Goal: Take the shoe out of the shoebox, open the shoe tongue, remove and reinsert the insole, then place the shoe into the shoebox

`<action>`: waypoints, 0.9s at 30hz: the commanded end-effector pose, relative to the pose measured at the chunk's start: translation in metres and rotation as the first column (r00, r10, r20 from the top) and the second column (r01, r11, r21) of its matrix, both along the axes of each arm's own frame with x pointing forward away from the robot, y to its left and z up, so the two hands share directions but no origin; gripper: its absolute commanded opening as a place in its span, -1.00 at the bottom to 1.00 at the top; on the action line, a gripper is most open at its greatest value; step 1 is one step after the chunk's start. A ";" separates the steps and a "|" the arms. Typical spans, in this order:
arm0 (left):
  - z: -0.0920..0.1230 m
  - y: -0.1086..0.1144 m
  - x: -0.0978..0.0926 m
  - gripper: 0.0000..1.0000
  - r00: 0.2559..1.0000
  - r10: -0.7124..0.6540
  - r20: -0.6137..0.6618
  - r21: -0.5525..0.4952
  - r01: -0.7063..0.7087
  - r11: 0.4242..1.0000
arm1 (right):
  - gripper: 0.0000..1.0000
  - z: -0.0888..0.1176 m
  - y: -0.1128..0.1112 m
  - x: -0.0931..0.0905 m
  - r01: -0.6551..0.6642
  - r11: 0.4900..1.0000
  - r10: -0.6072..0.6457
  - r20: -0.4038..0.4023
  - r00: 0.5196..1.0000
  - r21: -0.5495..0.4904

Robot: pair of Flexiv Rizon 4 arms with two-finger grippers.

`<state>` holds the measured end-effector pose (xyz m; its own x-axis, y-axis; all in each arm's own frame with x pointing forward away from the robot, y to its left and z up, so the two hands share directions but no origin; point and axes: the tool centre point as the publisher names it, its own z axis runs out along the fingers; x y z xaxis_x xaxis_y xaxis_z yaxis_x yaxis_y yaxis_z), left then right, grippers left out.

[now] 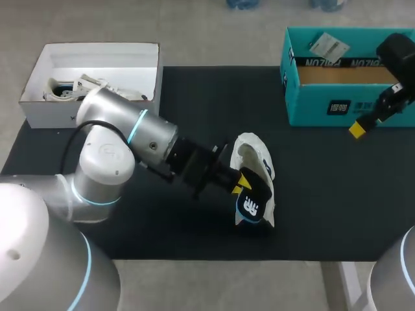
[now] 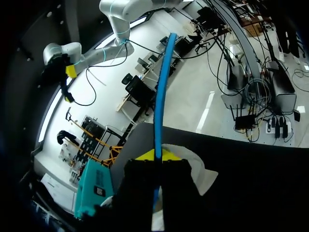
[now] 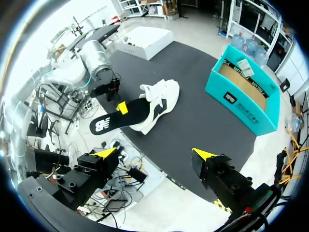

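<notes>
**Insole Held at Shoe, Right Gripper Idle**

The left gripper (image 1: 241, 180) is clamped on the black insole (image 1: 253, 204), beside the white shoe (image 1: 254, 150) lying on the dark surface (image 1: 311, 194). The left wrist view shows the insole only edge-on, as a blue line. The right wrist view shows its full black face. The right gripper (image 3: 154, 153) is wide open and holds nothing. The teal shoebox (image 1: 324, 107) stands well apart from the shoe.

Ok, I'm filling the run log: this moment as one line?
left gripper shut on insole | right gripper open, by shoebox | shoe on mat
</notes>
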<state>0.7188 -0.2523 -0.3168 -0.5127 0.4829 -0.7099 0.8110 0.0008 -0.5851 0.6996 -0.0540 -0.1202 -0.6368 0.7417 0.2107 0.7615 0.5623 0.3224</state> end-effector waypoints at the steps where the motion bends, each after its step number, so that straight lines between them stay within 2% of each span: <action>1: -0.009 -0.013 0.015 -1.00 1.000 -0.014 0.022 0.024 0.013 1.000 | 1.00 0.000 0.001 0.003 -0.001 1.000 0.001 -0.005 1.000 -0.003; 10: -0.023 -0.015 0.050 -1.00 0.993 0.033 0.116 0.084 -0.043 0.996 | 1.00 0.000 0.001 0.003 -0.001 1.000 0.001 -0.005 1.000 -0.003; 16: -0.031 -0.013 0.061 -1.00 0.985 0.040 0.169 0.112 -0.059 0.992 | 1.00 0.000 0.001 0.003 -0.001 1.000 0.001 -0.005 1.000 -0.003; 21: -0.027 -0.008 0.063 -1.00 0.980 0.036 0.196 0.117 -0.060 0.991 | 1.00 0.000 0.001 0.003 -0.001 1.000 0.001 -0.005 1.000 -0.003; 22: -0.025 -0.007 0.064 -0.55 0.980 0.039 0.198 0.117 -0.063 0.991 | 1.00 0.000 0.001 0.003 -0.001 1.000 0.001 -0.005 1.000 -0.003; 23: -0.024 -0.006 0.064 -0.25 0.979 0.040 0.200 0.117 -0.064 0.991 | 1.00 0.000 0.001 0.003 -0.001 1.000 0.001 -0.005 1.000 -0.003; 27: -0.020 -0.003 0.061 0.07 0.977 0.048 0.209 0.112 -0.072 0.991 | 1.00 0.000 0.001 0.003 -0.001 1.000 0.001 -0.005 1.000 -0.003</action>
